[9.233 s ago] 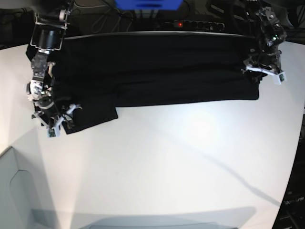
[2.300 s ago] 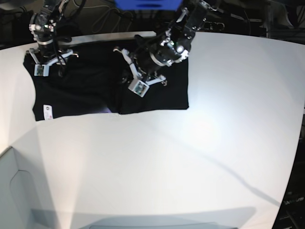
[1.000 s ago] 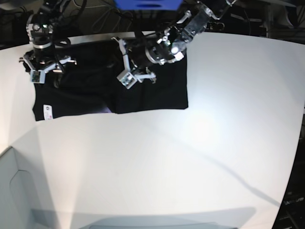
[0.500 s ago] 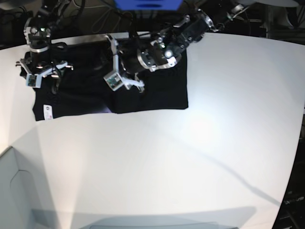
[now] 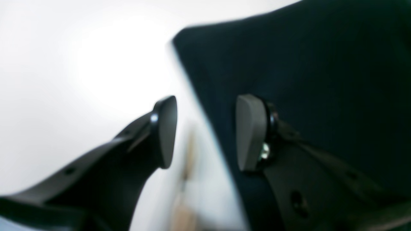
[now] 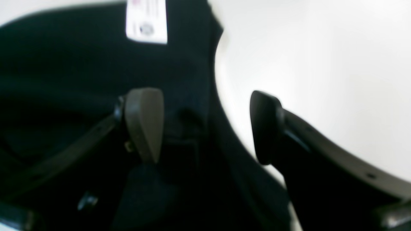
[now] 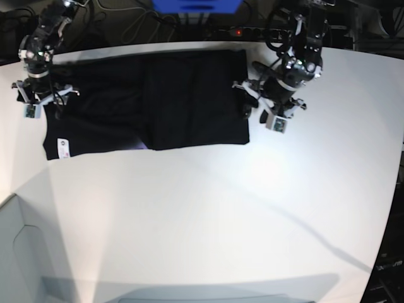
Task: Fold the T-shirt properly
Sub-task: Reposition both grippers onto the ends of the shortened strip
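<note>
The black T-shirt (image 7: 158,101) lies flat at the back of the white table (image 7: 221,208), its right part folded over the middle. Its white label (image 7: 62,146) sits at the front left corner and also shows in the right wrist view (image 6: 146,21). My left gripper (image 7: 247,101) is open and empty at the shirt's right edge. In the left wrist view the gripper (image 5: 205,131) straddles that cloth edge (image 5: 289,64). My right gripper (image 7: 49,101) is open and empty at the shirt's left edge. In the right wrist view the gripper (image 6: 205,125) straddles the cloth (image 6: 64,80).
A power strip (image 7: 237,31) with a red light, cables and a blue object (image 7: 196,5) lie behind the table's back edge. A pale bin wall (image 7: 19,252) stands at the front left. Dark equipment (image 7: 388,278) borders the table's right side.
The shirt's right part has been folded over the middle. My left gripper has moved from the shirt's middle to its right edge. My right gripper has moved and risen at the shirt's left edge.
</note>
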Tool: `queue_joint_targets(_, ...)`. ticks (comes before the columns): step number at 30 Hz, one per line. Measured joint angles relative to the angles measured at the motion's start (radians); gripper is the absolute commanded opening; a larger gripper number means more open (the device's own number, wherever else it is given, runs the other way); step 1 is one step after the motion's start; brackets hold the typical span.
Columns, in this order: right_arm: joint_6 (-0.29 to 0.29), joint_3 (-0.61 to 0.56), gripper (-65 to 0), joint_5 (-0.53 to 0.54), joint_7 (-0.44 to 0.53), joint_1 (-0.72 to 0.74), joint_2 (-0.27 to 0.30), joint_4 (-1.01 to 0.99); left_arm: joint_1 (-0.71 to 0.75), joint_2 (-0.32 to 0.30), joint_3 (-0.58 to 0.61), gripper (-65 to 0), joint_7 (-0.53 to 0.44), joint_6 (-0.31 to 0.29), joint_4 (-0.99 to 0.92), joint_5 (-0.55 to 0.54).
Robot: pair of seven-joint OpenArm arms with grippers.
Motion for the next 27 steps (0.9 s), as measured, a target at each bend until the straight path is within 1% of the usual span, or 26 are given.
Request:
queue_joint_targets(3,-0.001,0.002,-22.0,0.006,0.006,0.021,0.013,-0.060,0.008,0.005,-0.039,-36.2,-0.001,0.000,-0.002,-0.002)
queue_joint_targets(8,-0.001,-0.003,-22.7,0.016,0.045,0.045,0.017,-0.117,0.005,0.008,-0.039,-36.2,0.000,0.000,-0.003,-0.003)
queue_joint_targets(9,-0.002,-0.003,-23.8,0.024,0.048,0.045,0.017,-0.123,0.005,0.014,-0.039,-36.2,0.000,0.000,-0.003,-0.003)
queue_joint_targets(11,-0.002,-0.003,-29.4,0.027,0.058,0.045,0.019,-0.135,0.005,0.039,-0.045,-36.2,0.000,0.000,-0.004,-0.002)
queue_joint_targets(13,-0.002,-0.004,-38.1,0.042,0.073,0.045,0.019,-0.149,0.003,0.050,-0.045,-36.2,-0.005,-0.001,-0.017,-0.001)
queue_joint_targets(17,0.000,-0.006,-59.0,0.060,0.101,0.051,0.017,-0.181,-0.016,0.055,-0.042,-36.2,-0.004,-0.006,-0.089,-0.003)
queue_joint_targets(18,0.001,-0.008,-64.5,0.061,0.108,0.053,0.016,-0.185,-0.022,0.055,-0.041,-36.2,-0.020,-0.009,-0.104,-0.008)
queue_joint_targets(20,0.001,-0.008,-65.0,0.060,0.115,0.053,0.016,-0.191,-0.036,0.055,-0.042,-36.2,-0.043,-0.016,-0.136,-0.016)
queue_joint_targets(22,0.002,-0.008,-65.0,0.060,0.115,0.053,0.016,-0.190,-0.054,0.070,-0.048,-36.2,-0.048,-0.018,-0.156,-0.016)
queue_joint_targets(23,0.015,-0.007,-65.0,0.059,0.114,0.053,0.016,-0.185,-0.054,0.079,-0.048,-36.2,-0.054,-0.017,-0.164,-0.015)
queue_joint_targets(24,0.033,-0.006,-65.0,0.054,0.103,0.053,0.016,-0.177,-0.055,0.083,-0.048,-36.2,-0.065,-0.017,-0.170,-0.015)
queue_joint_targets(26,0.102,0.002,-65.0,0.026,0.060,0.050,0.016,-0.138,-0.071,0.086,-0.048,-36.2,-0.057,-0.016,-0.175,-0.015)
queue_joint_targets(27,0.123,0.004,-65.0,0.016,0.041,0.043,0.010,-0.112,-0.075,0.086,-0.044,-36.2,-0.053,-0.014,-0.175,-0.014)
